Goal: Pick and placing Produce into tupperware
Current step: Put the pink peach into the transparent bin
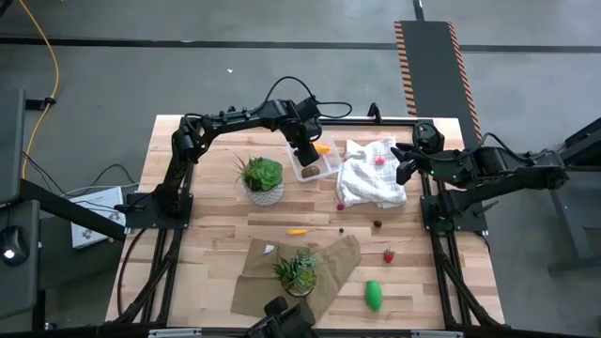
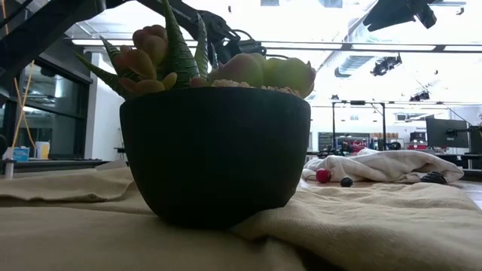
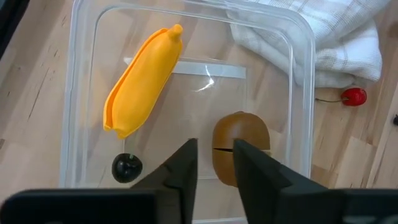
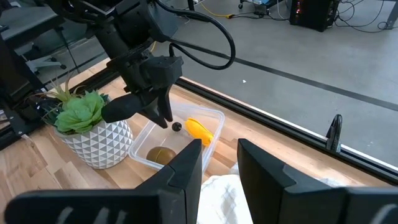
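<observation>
The clear tupperware point(image 3: 298, 74) stands on the wood at the table's far middle. In it lie a yellow oblong piece point(image 3: 143, 81), a brown ball point(image 3: 241, 140) and a tiny dark one point(image 3: 127, 167). My left gripper point(image 3: 214, 155) hangs just above the tupperware point(image 1: 319, 169), pointing steeply down. Its fingers are a narrow gap apart with nothing between them. My right gripper point(image 4: 219, 162) waits raised at the right, over the white cloth's edge point(image 1: 399, 178), also narrowly apart and empty. More produce lies loose: a yellow piece point(image 1: 297, 231), red berries point(image 1: 388, 254), a green piece point(image 1: 374, 295).
A white cloth point(image 1: 371, 178) lies right of the tupperware with a red berry point(image 1: 379, 161) on it. A potted plant in a white pot point(image 1: 262, 180) stands left of the tupperware. Another plant point(image 1: 299, 272) sits on brown paper near the front edge. Small dark pieces point(image 1: 377, 224) lie mid-table.
</observation>
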Controlling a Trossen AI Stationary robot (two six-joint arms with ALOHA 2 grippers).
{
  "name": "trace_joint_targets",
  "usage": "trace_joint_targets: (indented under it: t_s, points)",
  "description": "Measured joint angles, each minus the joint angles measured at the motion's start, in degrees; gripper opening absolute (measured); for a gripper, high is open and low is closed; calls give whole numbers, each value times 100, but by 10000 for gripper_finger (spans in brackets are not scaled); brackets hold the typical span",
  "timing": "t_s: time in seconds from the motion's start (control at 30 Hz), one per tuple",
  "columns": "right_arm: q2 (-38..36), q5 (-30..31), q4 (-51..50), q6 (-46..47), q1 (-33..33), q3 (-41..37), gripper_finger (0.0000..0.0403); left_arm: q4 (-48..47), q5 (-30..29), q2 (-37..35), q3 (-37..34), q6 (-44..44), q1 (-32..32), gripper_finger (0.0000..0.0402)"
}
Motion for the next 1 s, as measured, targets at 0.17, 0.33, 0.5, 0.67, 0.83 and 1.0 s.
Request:
trace_joint_targets:
  t_s: [0.17, 0.33, 0.5, 0.67, 0.83, 1.0]
  points:
    - [-2, 0, 0, 0, 0, 0, 94, -191, 0, 0, 107, -24, 0, 44]
    - [-2, -73, 0, 0, 1, 0, 94, -651, 0, -4, 540, -4, 0, 14]
    - [-36, -183, 0, 0, 2, 1, 94, -1174, 1, -11, 1189, 9, -46, 3]
    - [-151, -255, -4, 0, 2, 0, 94, -1798, 22, -13, 2001, 138, -52, 5]
    - [-271, -256, -38, -26, 2, 1, 94, -2534, 17, -13, 2955, 217, -50, 2]
    - [-364, -258, -145, -26, 2, 2, 94, -2470, -10, -674, 2676, 139, -37, 1]
